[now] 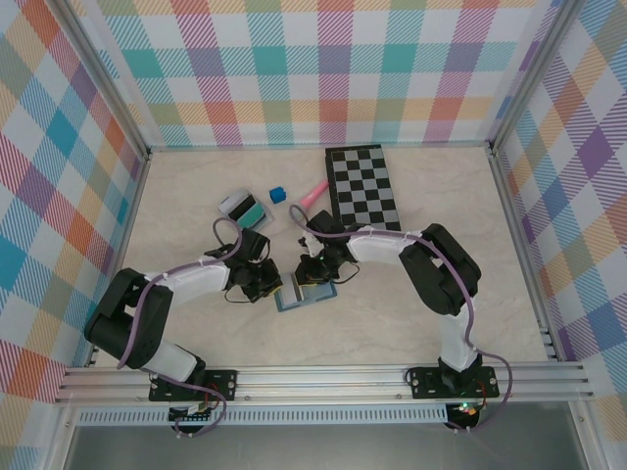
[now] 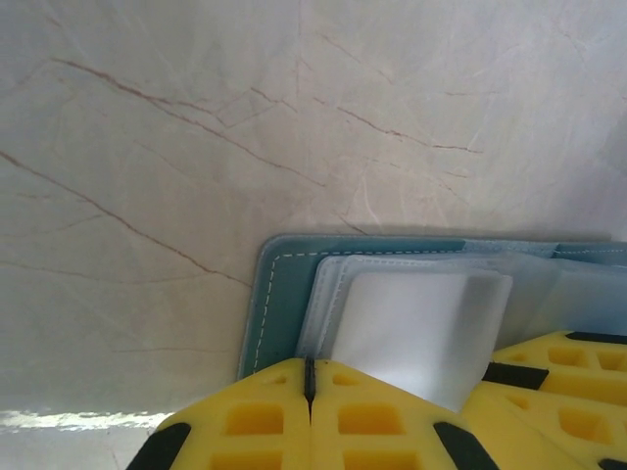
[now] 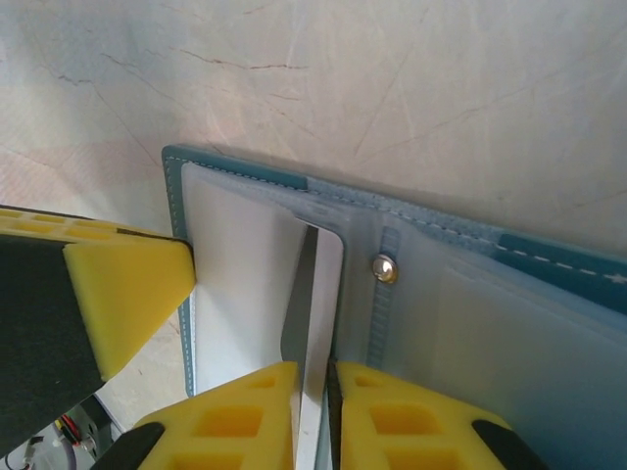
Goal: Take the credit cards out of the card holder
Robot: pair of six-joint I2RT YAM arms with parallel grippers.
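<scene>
**Got a pinch on a card, not sure the wallet stays put**

My worry from here: the right gripper [image 3: 313, 382] is on a thin pale card [image 3: 323, 284]. If the sleeve drags when I pull, the whole wallet [image 3: 245, 171] could lift or skid along with it. A crooked pull could also slip the card out of the fingers. I can't swear it's a card and not a plastic sleeve flap either, and tugging a flap would just flip the page.

The right fingers are squeezed nearly together on that card, which stands edge-on between them. The left gripper [image 2: 310, 380] is clenched tight with the tips touching, parked at the wallet's left edge. I can't tell whether it has any cover nipped. If it's only resting there, nothing pins the wallet down.

The wallet lies open on the table [image 2: 196, 147], near-centre between both arms and nearer than the chessboard [image 1: 362, 186].
</scene>
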